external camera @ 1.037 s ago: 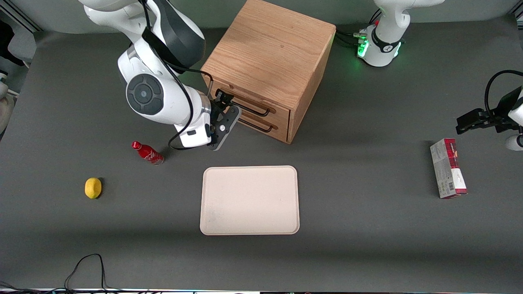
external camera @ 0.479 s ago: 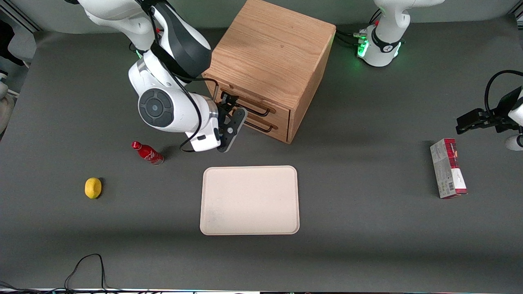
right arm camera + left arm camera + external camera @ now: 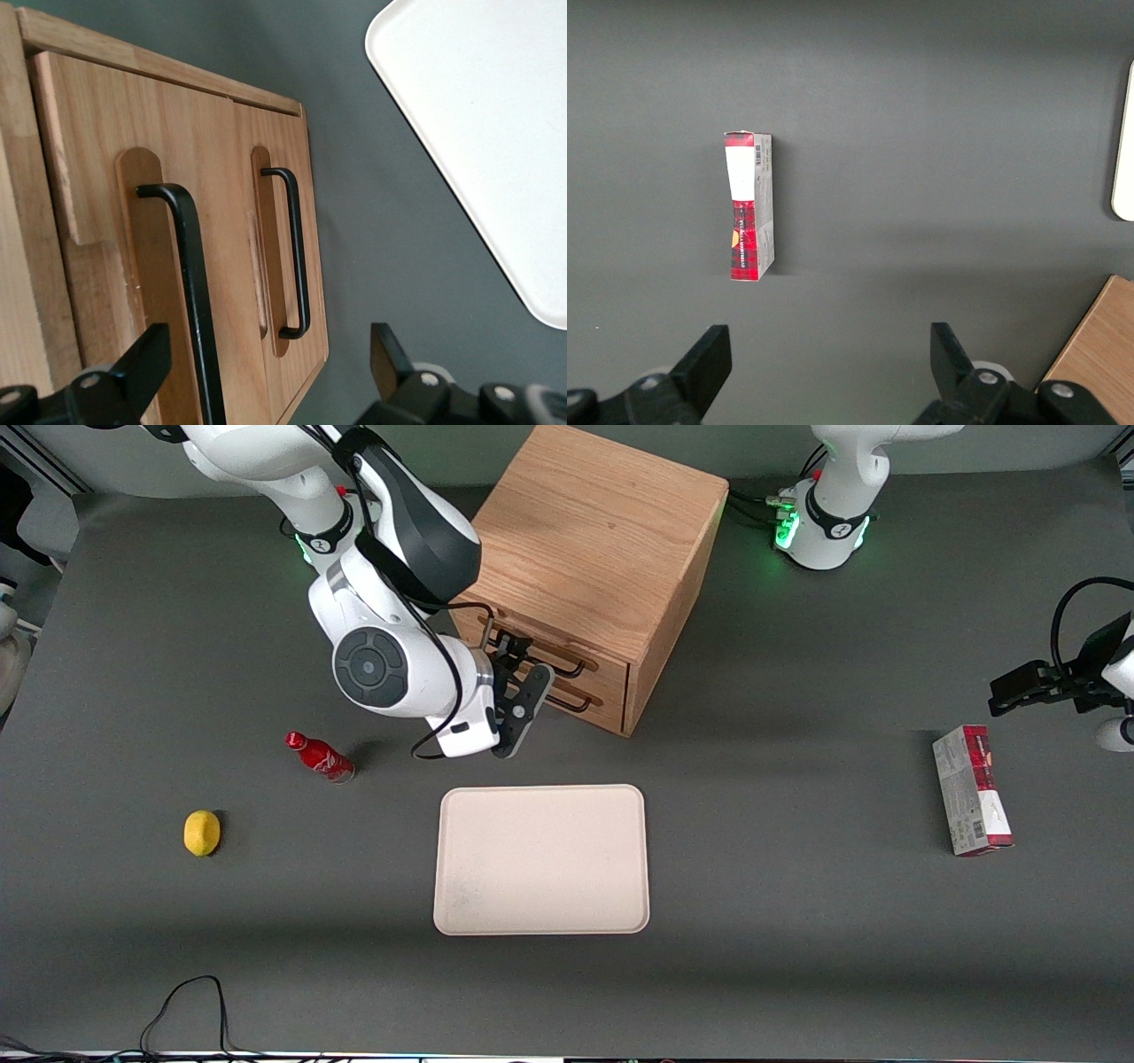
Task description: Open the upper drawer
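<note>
Only wrist view shows gripper (image 3: 266,376) fingers (image 3: 146,359) spread before upper drawer (image 3: 133,221).

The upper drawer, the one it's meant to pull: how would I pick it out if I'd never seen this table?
Find the oak cabinet, the tallest thing on the table, farther from the front camera than the tray. Its front holds two stacked drawers with black bar handles; the open gripper sits in front of them. The upper drawer is directly under the cabinet's top, above its twin.

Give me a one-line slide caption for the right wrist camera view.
Open gripper in front of the closed upper drawer, its black handle between the jaws, the white tray nearby.
</note>
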